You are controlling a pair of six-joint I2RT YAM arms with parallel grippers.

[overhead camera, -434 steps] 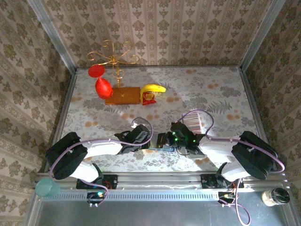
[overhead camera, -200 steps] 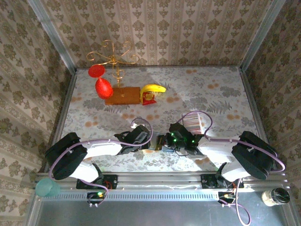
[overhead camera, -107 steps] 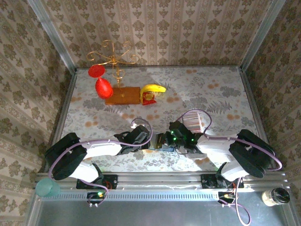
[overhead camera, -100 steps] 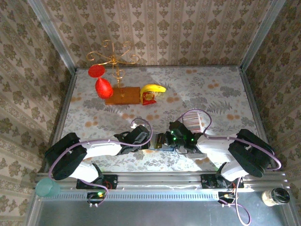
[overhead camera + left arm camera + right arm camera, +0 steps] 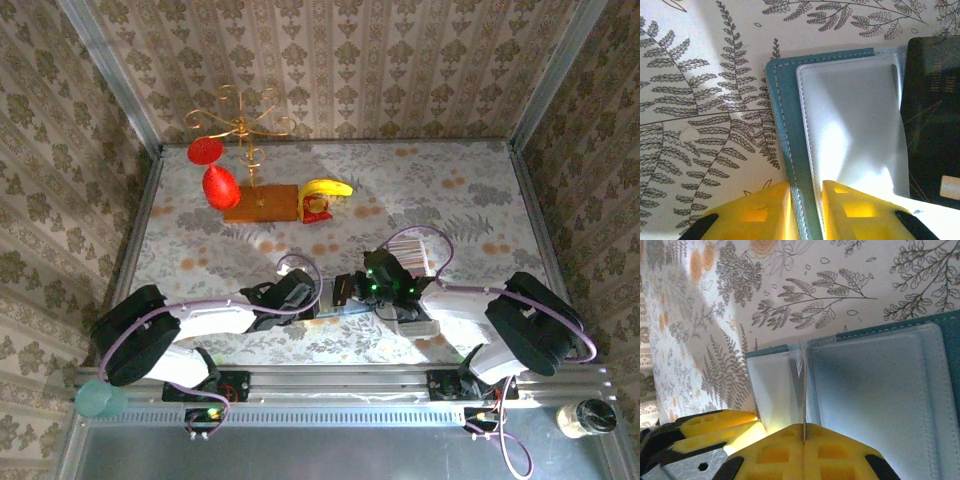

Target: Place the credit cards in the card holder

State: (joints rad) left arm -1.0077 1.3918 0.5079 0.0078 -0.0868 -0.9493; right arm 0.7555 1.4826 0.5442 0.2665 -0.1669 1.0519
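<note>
Right tool (image 5: 803,436) has shifted outward, card (image 5: 803,382) pinched over card holder (image 5: 875,385).

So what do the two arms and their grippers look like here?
Matching pair: left arm and right arm have white link shells, bulky black joint housings and a looping lilac cable each. Small green lights glow at the right wrist. The left gripper and right gripper carry yellow moulded fingers with recessed pockets, black parts behind.

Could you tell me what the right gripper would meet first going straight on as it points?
Probably the card holder: the right gripper holds a credit card edge-on at its clear pockets.
</note>
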